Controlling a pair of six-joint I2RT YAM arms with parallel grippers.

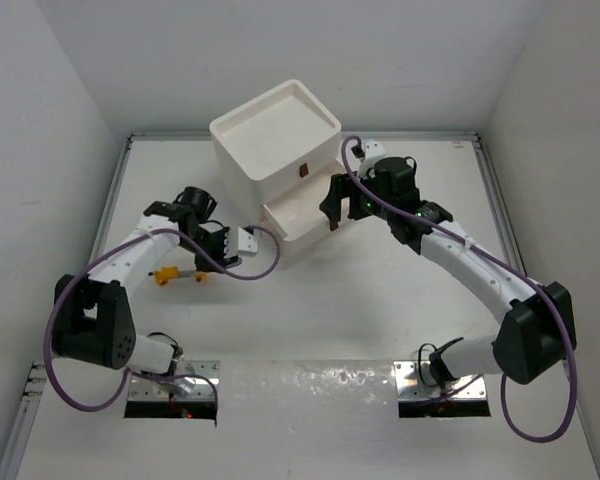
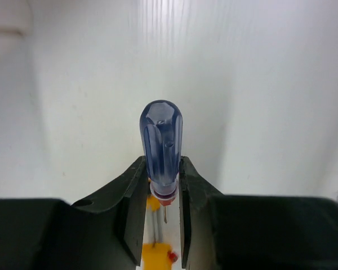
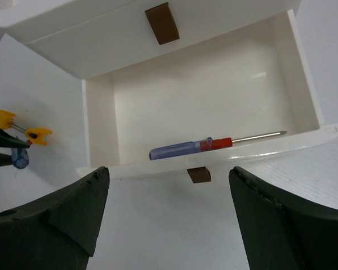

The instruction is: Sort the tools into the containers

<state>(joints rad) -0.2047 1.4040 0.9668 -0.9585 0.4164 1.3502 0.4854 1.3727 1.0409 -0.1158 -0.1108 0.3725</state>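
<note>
The white drawer unit (image 1: 275,140) stands at the back centre with its bottom drawer (image 1: 298,222) pulled out. In the right wrist view this drawer (image 3: 203,95) holds one blue-handled screwdriver (image 3: 191,149) with a red collar, lying along the front wall. My left gripper (image 1: 238,243) is left of the drawer, shut on a second blue-handled screwdriver (image 2: 161,143), handle pointing forward. A yellow-orange object (image 1: 166,275) lies on the table beneath it, also in the left wrist view (image 2: 156,250). My right gripper (image 3: 169,225) is open and empty, just in front of the drawer's dark-red handle (image 3: 199,175).
The drawer above is shut, its dark-red handle (image 3: 161,23) showing. White enclosure walls surround the table. The unit's rimmed top (image 1: 280,115) holds nothing visible. No green-handled screwdrivers are in view.
</note>
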